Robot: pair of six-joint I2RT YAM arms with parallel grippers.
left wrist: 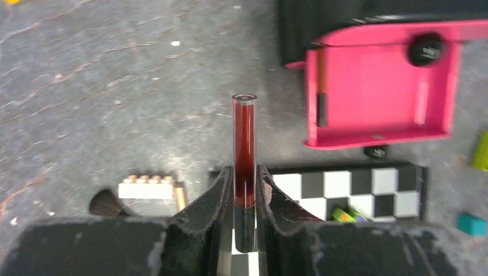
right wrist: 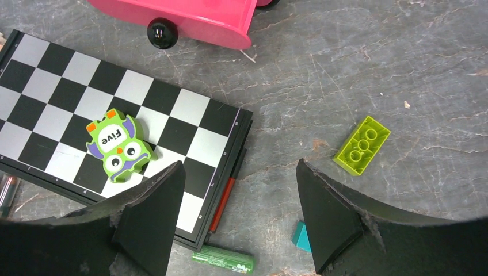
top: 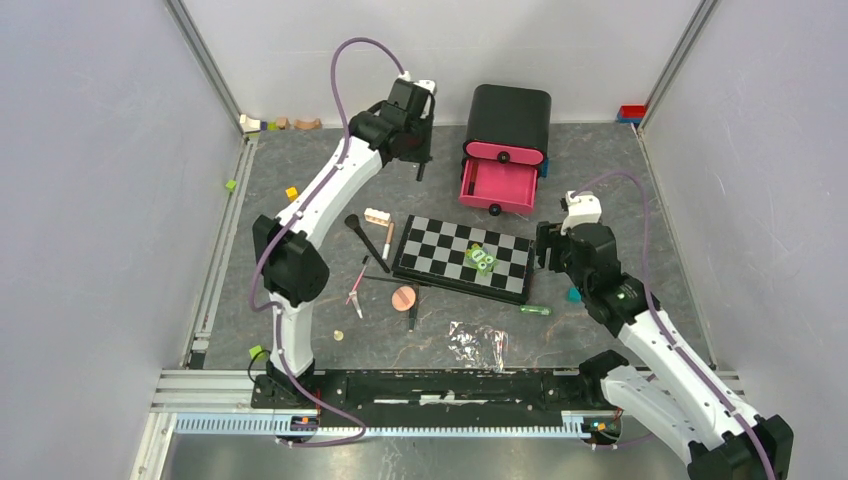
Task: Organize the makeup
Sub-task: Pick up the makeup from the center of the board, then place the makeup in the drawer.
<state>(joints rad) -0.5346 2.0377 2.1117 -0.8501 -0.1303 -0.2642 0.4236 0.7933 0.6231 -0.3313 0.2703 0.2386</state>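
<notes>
My left gripper (left wrist: 244,172) is shut on a slim dark-red gloss tube (left wrist: 244,138) with a black cap, held above the floor left of the open pink drawer (left wrist: 380,86). Another gloss tube (left wrist: 321,86) lies inside that drawer. From above, the left gripper (top: 420,160) hangs beside the drawer (top: 497,185). A black brush (top: 365,235), thin pencils (top: 357,285) and a round peach puff (top: 405,297) lie left of the chequered board (top: 465,258). My right gripper (right wrist: 239,169) stands open over the board's corner, above a small green tube (right wrist: 223,260) and a red-and-dark pencil (right wrist: 225,198).
A black box (top: 510,115) sits behind the drawer. A green owl toy (right wrist: 119,145) rests on the board. A lime block (right wrist: 361,144), a teal block (right wrist: 300,236) and a white block (left wrist: 145,188) lie on the floor. A crumpled clear wrapper (top: 478,340) is near the front.
</notes>
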